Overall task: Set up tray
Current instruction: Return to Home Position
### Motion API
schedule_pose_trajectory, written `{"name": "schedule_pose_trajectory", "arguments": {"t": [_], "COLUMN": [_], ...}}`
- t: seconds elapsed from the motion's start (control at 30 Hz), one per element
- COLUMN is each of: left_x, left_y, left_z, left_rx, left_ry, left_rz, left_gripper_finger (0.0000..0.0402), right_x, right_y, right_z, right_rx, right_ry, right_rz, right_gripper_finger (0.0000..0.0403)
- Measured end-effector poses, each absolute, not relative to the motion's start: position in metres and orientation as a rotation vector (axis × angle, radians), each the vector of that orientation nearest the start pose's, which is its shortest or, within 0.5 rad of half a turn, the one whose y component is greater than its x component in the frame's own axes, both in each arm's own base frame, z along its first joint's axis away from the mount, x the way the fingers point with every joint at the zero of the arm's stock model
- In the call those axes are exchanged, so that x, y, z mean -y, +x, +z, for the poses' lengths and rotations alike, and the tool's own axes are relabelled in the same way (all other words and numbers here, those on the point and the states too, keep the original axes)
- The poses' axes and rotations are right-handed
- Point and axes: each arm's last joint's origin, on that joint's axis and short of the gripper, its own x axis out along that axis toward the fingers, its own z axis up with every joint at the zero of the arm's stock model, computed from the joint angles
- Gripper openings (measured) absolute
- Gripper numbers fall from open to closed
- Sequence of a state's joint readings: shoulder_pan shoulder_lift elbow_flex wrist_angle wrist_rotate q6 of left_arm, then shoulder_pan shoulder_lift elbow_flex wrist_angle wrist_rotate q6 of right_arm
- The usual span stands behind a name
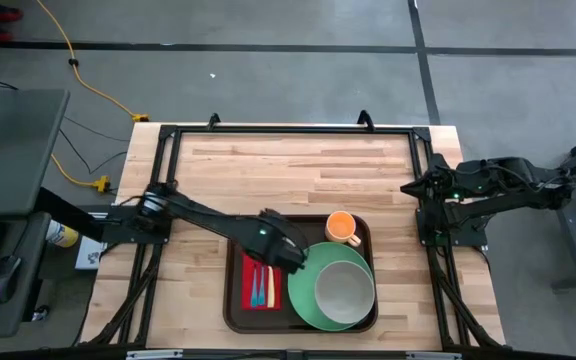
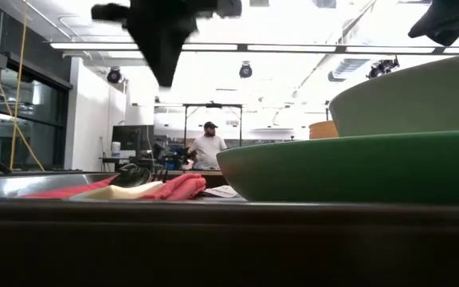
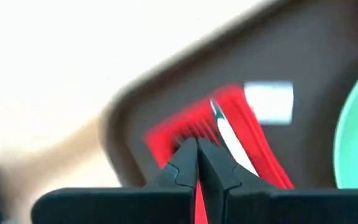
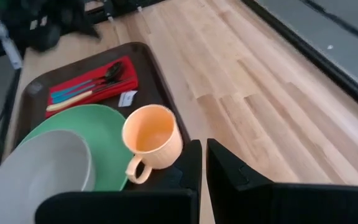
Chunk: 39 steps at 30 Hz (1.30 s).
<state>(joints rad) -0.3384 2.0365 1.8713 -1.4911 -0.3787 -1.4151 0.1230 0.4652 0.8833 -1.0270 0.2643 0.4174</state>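
Observation:
The dark brown tray (image 1: pixel 236 300) lies at the table's near edge. On its left part rests a red napkin (image 1: pixel 261 285) with several pieces of cutlery (image 4: pixel 82 93) laid along it. To the right, a green plate (image 1: pixel 303 295) carries a pale grey bowl (image 1: pixel 344 290). An orange cup (image 1: pixel 341 227) stands upright in the tray's far right corner. My left gripper (image 1: pixel 290 255) hangs shut above the tray, over the napkin's far end, pointing steeply down; the left wrist view shows the napkin (image 3: pixel 185 121) below its fingertips, nothing between them. My right gripper (image 4: pixel 201 155) waits shut, raised off the table's right edge.
Bare wooden table (image 1: pixel 298 170) stretches from the tray to the far edge. A black frame (image 1: pixel 288 128) runs around the table top. A person (image 2: pixel 208 147) stands far back in the room, away from the table.

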Motion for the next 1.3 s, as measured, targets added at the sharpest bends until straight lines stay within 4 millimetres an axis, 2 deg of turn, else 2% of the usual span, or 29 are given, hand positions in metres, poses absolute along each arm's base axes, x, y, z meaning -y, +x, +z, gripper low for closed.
{"name": "schedule_pose_trajectory", "arguments": {"t": [0.17,0.3,0.43,0.53,0.63,0.73,0.83,0.97,1.17,1.3], "left_x": [0.111,0.105,0.099,0.097,0.097,0.097,0.092,0.086,0.084,0.083], "left_y": [0.336,0.319,0.294,0.264,0.233,0.198,0.171,0.152,0.145,0.146], "left_z": [0.308,0.321,0.317,0.311,0.303,0.292,0.277,0.252,0.208,0.195], "left_rx": [-0.934,-0.909,-0.901,-0.82,-0.676,-0.561,-0.476,-0.421,-0.345,-0.245], "left_ry": [-0.352,-0.228,-0.191,-0.203,-0.214,-0.231,-0.251,-0.274,-0.348,-0.315], "left_rz": [1.046,0.999,1.018,1.057,1.032,0.962,0.867,0.724,0.46,0.332], "left_gripper_finger": [0.0044,0.0044,0.0044,0.0044,0.0044,0.0044,0.0044,0.0044,0.0044,0.0044], "right_x": [-0.001,0.003,0.01,0.016,0.021,0.023,0.023,0.021,0.018,0.016], "right_y": [0.054,0.027,-0.017,-0.053,-0.078,-0.093,-0.093,-0.08,-0.046,-0.027], "right_z": [0.323,0.329,0.341,0.347,0.349,0.352,0.352,0.35,0.347,0.342], "right_rx": [-0.543,-0.463,-0.292,-0.14,-0.025,0.032,0.033,0.04,0.114,0.164], "right_ry": [0.314,0.325,0.379,0.439,0.486,0.5,0.479,0.448,0.354,0.361], "right_rz": [-0.197,-0.196,-0.217,-0.246,-0.286,-0.287,-0.286,-0.286,-0.292,-0.294], "right_gripper_finger": [0.0,0.0,0.0,0.0,0.0,0.0,0.0,0.0,0.0,0.0]}}
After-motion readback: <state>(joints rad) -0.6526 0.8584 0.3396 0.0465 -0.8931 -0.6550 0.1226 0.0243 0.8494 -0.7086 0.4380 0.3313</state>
